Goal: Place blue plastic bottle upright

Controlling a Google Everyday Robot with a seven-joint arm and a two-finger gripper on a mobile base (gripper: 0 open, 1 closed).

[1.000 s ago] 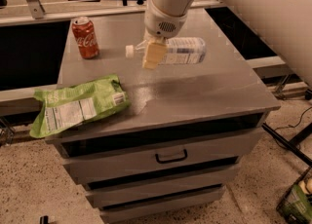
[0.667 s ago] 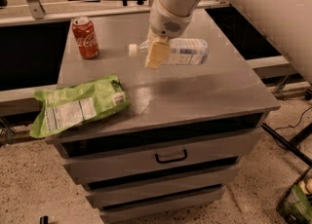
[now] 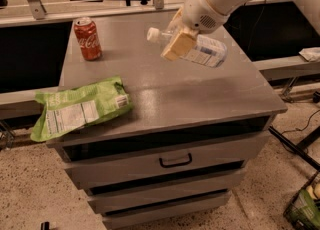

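Three things sit on or hang over this grey drawer cabinet [image 3: 200, 99], and I take them from the front edge back. Nearest, a crumpled green crisp bag [image 3: 80, 108] lies flat at the left front corner, partly overhanging the edge. Further back, right of centre, my two-finger gripper [image 3: 179, 44] is clenched across the small, clear blue plastic bottle [image 3: 207, 51], near its shoulder. The bottle lies close to horizontal in my fingers, with its white screw cap [image 3: 153, 34] pointing left and a little up and its base to the right. It is well clear of the top. Farthest, a red Coca-Cola can [image 3: 88, 39] stands upright near the back left corner, well apart from me.

I judge the pick done and the reorienting in hand: the bottle is grasped but not yet upright. Next I need to roll my wrist until the cap points straight up and set the base squarely on the bare middle of the top. I should let go only once it stands steady, since a tilted touchdown would likely tip so light a bottle.
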